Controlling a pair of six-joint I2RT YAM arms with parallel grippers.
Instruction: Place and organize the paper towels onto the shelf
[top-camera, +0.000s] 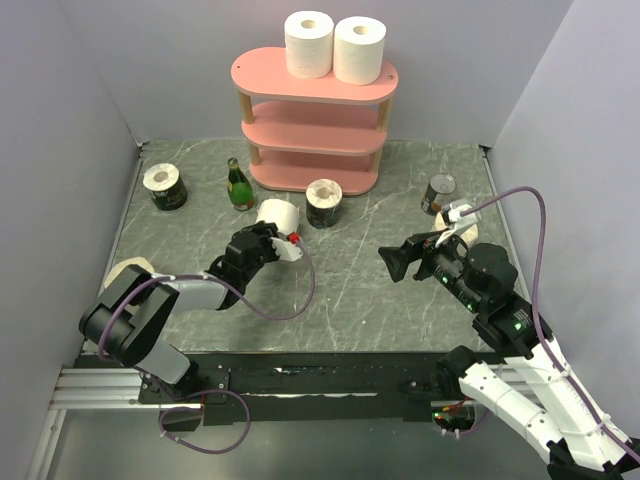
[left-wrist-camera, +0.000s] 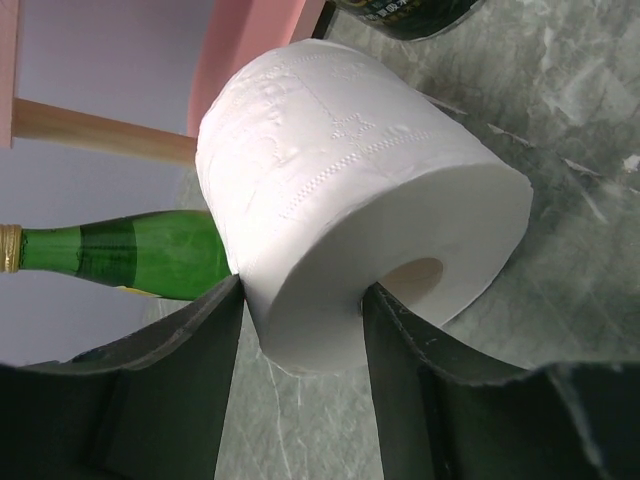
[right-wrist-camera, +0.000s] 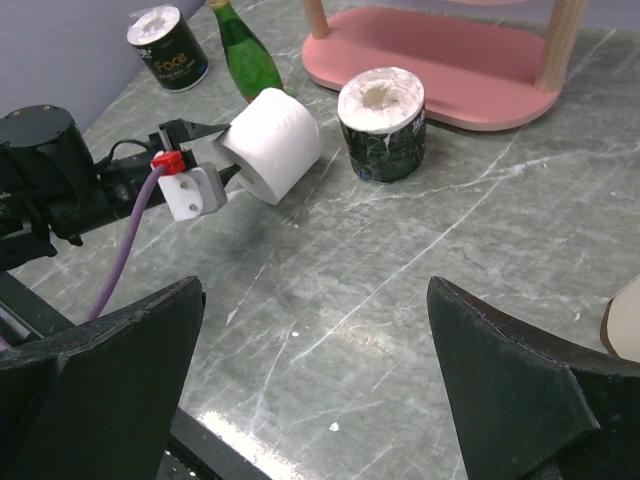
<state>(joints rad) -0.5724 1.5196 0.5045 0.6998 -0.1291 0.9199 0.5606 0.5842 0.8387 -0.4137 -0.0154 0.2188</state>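
Sideways, the white paper-towel roll (left-wrist-camera: 350, 190) sits pinched between the left fingers (left-wrist-camera: 200, 390), lifted off the grey marbled tabletop (top-camera: 350, 300) before the pink three-tier shelf (top-camera: 260, 75), ready for shelving; the right fingers (right-wrist-camera: 100, 370) gape wide, empty.

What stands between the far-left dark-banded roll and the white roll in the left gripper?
The green bottle stands upright between the dark-banded roll and the white roll; the top view shows it.

The left arm (top-camera: 190, 292) stretches low from its near-left base toward the far middle. The left gripper (top-camera: 266, 236) is clamped on one wall of a white roll (top-camera: 280, 213). The right arm (top-camera: 505, 300) is folded at the near right, and the right gripper (top-camera: 393, 263) points left with its fingers spread wide.
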